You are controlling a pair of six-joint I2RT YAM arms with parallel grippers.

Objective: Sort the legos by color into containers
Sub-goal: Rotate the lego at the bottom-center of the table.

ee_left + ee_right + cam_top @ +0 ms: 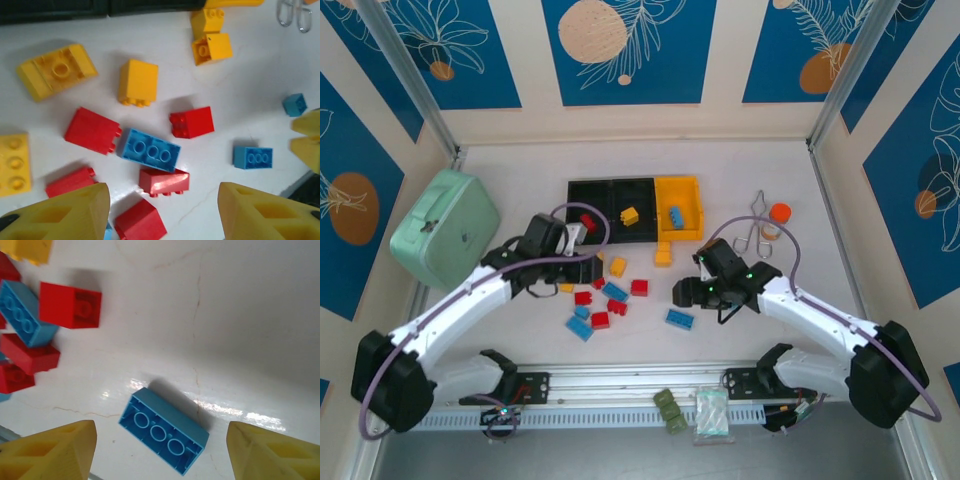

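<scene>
The right hand (162, 454) hangs over a single blue brick (163, 436) near the middle of the counter (240, 315). Its jaws are spread wide on both sides and hold nothing. The left hand (165, 216) is open and empty too, above the loose legos (150, 152). The brick lies askew between the fingers, so I would turn the wrist first, then go straight down and close on the long sides — not the corners. The containers (678, 181) stand toward the far edge — the yellow one already has a blue piece.
</scene>
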